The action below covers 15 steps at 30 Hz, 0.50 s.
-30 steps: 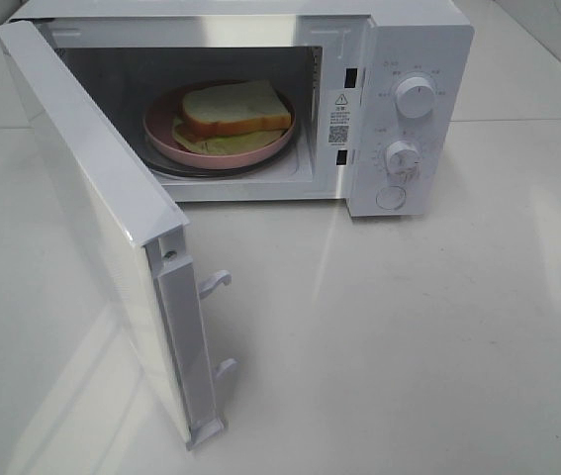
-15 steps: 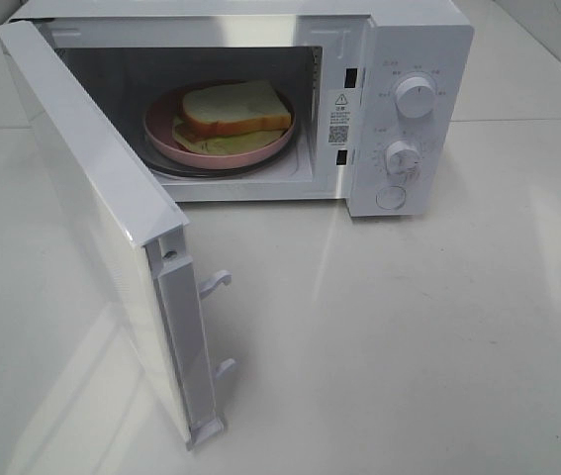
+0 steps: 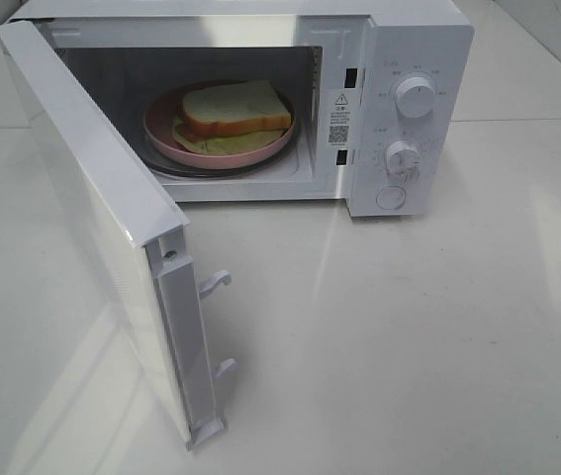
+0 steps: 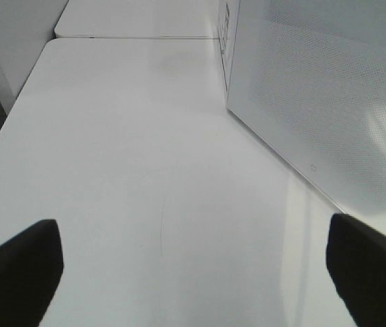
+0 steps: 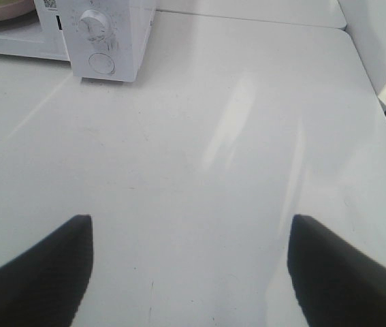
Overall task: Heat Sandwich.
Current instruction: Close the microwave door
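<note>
Two tools low over table [image 4: 145, 136], left tool [image 4: 193, 231] spread near microwave door [image 4: 329, 88] — right tool [image 5: 190, 228] spread.

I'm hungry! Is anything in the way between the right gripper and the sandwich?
Nothing visible. The sandwich lies on its pink plate inside the microwave, whose door stands open; only table shows before the right gripper.

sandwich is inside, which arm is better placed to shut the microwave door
Left, probably: the left gripper sits open by the outer face of the door, ready to push. The right gripper faces the knobs, farther from it.
</note>
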Available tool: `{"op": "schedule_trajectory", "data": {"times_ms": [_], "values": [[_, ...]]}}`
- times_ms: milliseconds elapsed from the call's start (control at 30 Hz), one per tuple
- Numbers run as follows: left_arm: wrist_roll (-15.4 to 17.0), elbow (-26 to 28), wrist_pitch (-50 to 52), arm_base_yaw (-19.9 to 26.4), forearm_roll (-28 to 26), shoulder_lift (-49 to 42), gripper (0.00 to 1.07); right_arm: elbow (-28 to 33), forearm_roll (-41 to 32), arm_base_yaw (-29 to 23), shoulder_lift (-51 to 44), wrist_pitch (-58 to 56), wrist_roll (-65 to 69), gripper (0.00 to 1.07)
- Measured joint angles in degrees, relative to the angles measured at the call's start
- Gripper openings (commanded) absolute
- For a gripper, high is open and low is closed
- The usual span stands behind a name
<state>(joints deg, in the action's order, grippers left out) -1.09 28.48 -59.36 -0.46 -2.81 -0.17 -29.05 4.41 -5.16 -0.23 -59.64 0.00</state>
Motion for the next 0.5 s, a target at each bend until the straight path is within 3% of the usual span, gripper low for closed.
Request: {"op": "schedule_trajectory", "data": {"times_ms": [133, 300, 433, 500], "values": [[0.0, 1.0, 0.4, 0.0, 0.0, 1.1, 1.01, 0.0, 0.0, 0.0, 0.0, 0.0, 0.0, 0.76], [0.0, 1.6, 3.7, 0.0, 0.0, 5.3, 0.89, 0.0, 0.0, 0.0, 0.0, 0.0, 0.0, 0.76], [0.0, 1.6, 8.8, 0.0, 0.0, 11.5, 0.56, 0.0, 0.0, 0.0, 0.0, 0.0, 0.0, 0.76], [0.0, 1.6, 9.5, 0.0, 0.0, 12.6, 0.50, 0.0, 0.0, 0.0, 0.0, 0.0, 0.0, 0.76]]}}
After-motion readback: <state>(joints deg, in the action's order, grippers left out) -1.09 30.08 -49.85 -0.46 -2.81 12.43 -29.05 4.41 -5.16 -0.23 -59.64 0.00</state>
